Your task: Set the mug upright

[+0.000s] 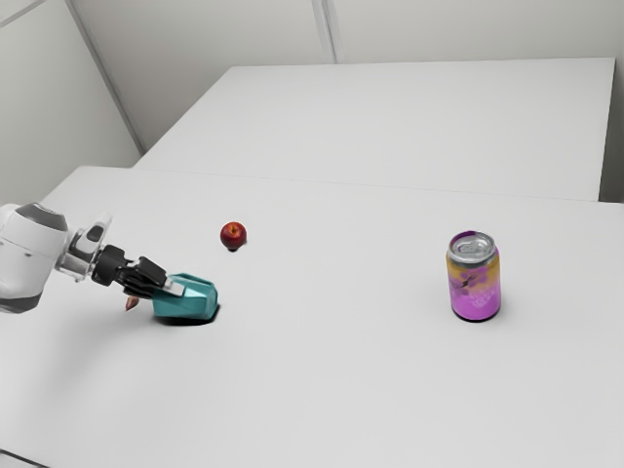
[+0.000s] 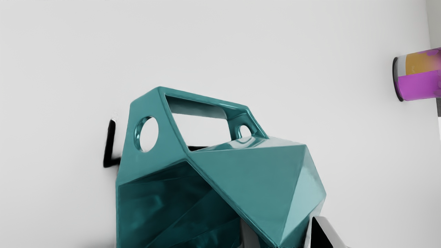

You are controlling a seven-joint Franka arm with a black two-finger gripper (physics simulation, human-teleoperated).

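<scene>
Fingers on the mug wall, and the turn upright is still owed!

Exterior view first: the arm (image 1: 29, 255) reaches in from the exterior view's left, and there is the teal mug (image 1: 187, 300), low over the worktop (image 1: 341, 380) at the gripper (image 1: 172, 289). It's on its side, not standing! Whether it bears on the surface or hangs just clear, you cannot tell from here. A red apple (image 1: 233, 234) sits near it, while the soda can (image 1: 475, 278) stands upright, well apart toward the exterior view's right.

Over to the wrist view, and what a look at the hold! One finger is inside the mouth, the other against the outer facets, with the mug wall between them: closed on it, by the look of things. The handle (image 2: 206, 100) juts out beside the body, away from the fingers.

So the step in hand looks like the righting itself, with the grip made. What's called for now? Keep that pinch, raise the mug enough for its base to swing under, roll the mouth skyward, then lower it flat before letting go. Rush it, and the wall could pivot between the fingers!
</scene>
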